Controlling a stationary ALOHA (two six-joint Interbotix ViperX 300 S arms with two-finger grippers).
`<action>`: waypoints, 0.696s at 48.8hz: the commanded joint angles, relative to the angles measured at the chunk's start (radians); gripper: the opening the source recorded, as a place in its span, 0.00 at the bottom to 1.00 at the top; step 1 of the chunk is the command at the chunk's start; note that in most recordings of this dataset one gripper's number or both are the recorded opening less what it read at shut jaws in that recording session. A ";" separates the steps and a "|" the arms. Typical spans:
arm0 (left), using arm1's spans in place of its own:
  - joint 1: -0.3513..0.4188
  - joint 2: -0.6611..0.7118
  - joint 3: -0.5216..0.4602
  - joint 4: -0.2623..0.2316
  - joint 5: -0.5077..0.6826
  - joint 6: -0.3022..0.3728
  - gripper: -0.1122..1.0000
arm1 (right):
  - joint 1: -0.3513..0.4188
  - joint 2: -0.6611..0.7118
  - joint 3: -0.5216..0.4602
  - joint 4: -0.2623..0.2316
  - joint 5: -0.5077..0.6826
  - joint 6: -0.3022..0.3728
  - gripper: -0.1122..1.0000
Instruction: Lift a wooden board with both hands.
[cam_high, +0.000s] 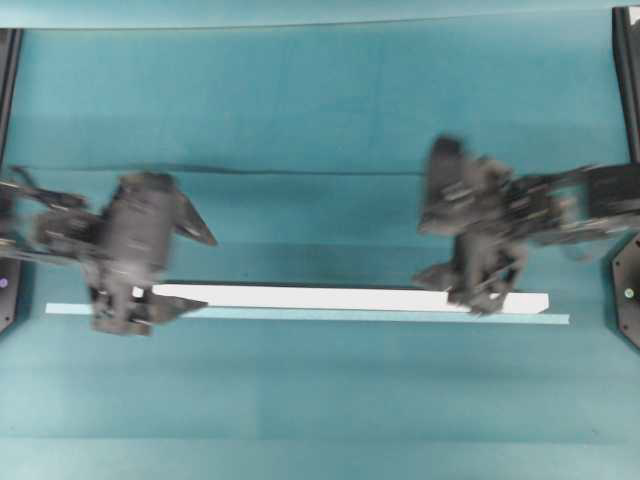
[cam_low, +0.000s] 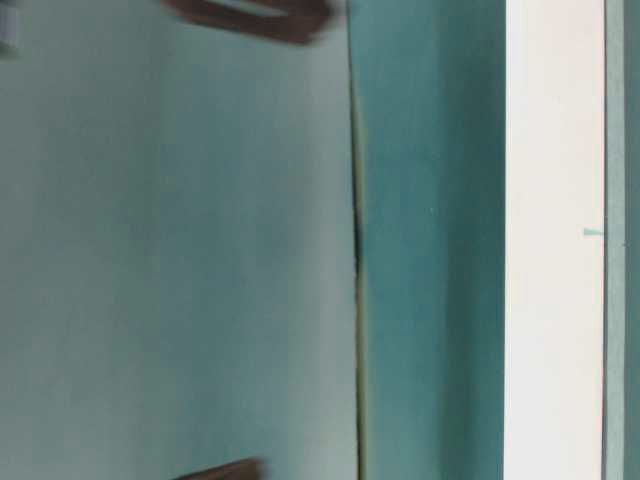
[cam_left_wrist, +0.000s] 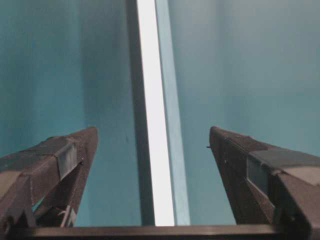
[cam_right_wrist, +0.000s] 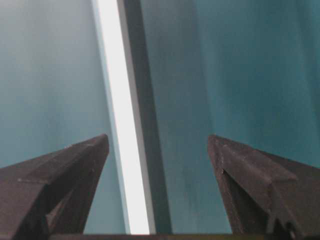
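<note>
The wooden board (cam_high: 340, 297) is a long white plank lying across the teal table, and it is a broad white band (cam_low: 555, 300) in the table-level view. My left gripper (cam_high: 205, 272) stands open over the board's left end, one finger on each side. My right gripper (cam_high: 450, 296) stands open over the right part in the same way. In the left wrist view the board (cam_left_wrist: 155, 150) runs between the spread fingers of the left gripper (cam_left_wrist: 152, 131) without touching them. The right wrist view shows the board (cam_right_wrist: 125, 150) inside the wide right gripper (cam_right_wrist: 157, 136), nearer its left finger.
A thinner, longer pale teal strip (cam_high: 520, 318) lies along the board's near edge and reaches past both of its ends. A fold or seam in the teal cover (cam_high: 300, 172) runs across the table behind the arms. Black stands (cam_high: 628, 290) sit at the side edges.
</note>
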 joint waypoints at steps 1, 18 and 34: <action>0.009 -0.089 -0.005 0.003 -0.023 0.002 0.99 | -0.002 -0.066 0.011 -0.006 -0.028 -0.021 0.93; 0.020 -0.313 0.051 0.003 -0.138 -0.008 0.97 | 0.012 -0.230 0.094 -0.006 -0.224 -0.041 0.93; 0.021 -0.330 0.048 0.003 -0.141 -0.011 0.96 | 0.028 -0.311 0.117 -0.006 -0.337 -0.061 0.93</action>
